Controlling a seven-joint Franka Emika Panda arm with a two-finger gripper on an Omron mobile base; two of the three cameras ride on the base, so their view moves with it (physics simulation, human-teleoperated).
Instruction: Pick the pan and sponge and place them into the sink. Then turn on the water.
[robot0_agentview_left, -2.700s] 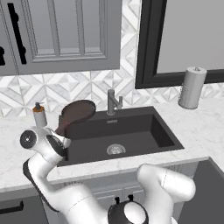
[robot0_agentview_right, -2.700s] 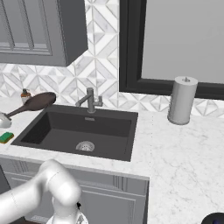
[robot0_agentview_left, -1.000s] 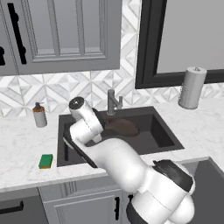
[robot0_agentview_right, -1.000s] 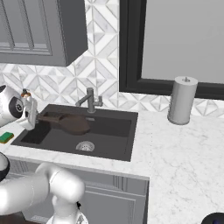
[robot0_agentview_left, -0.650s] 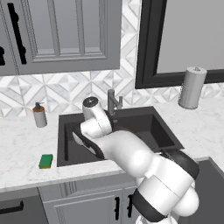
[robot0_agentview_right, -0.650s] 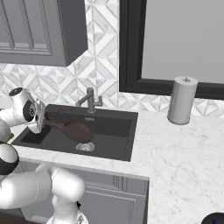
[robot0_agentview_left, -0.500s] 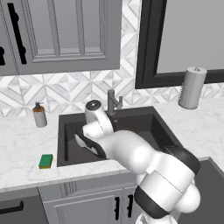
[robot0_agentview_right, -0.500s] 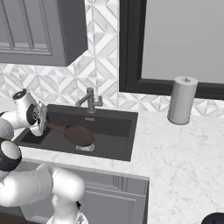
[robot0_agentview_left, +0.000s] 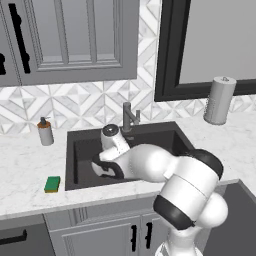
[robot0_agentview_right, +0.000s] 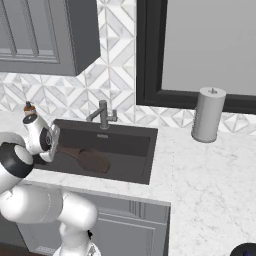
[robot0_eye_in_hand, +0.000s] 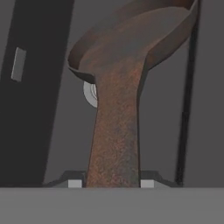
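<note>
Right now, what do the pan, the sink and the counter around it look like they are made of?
Pan: seemingly rusty or seasoned iron, a mottled brown, dull surface without shine. Sink: matte black, perhaps composite or coated metal; no reflections. Counter: white marble look, with faint grey veins, fairly smooth. All of it is rendered, so these are only appearances.

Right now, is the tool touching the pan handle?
Touching. In the hand view the tool has a fingertip pressed against each side of the pan handle, no gap.
</note>
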